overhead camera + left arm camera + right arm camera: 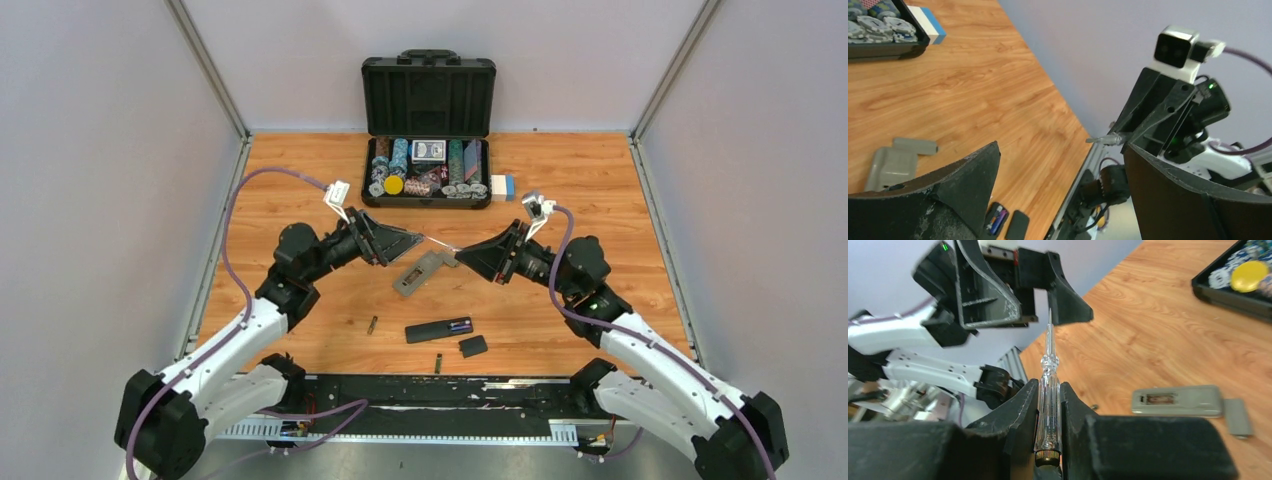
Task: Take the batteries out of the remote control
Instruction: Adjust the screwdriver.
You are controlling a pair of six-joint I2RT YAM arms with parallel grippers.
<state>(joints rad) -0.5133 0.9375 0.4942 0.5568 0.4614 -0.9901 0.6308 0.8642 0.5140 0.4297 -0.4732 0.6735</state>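
Observation:
A black remote (430, 330) lies face down near the front, its compartment open with batteries (460, 325) inside; it also shows in the left wrist view (993, 222). Its black cover (473, 346) lies beside it. Two loose batteries (372, 325) (438, 363) lie on the table. A grey remote (415, 274) lies in the middle with an open compartment (1160, 399). My right gripper (1048, 386) is shut on a clear screwdriver (1047, 400) held above the table. Its tip (1096, 140) points between the spread fingers (968, 180) of my open, empty left gripper (410, 241).
An open black case (428, 100) of poker chips and cards stands at the back. A white and blue box (503, 186) lies to its right. The grey remote's cover (1238, 417) lies at the remote's end. Grey walls close the table on three sides.

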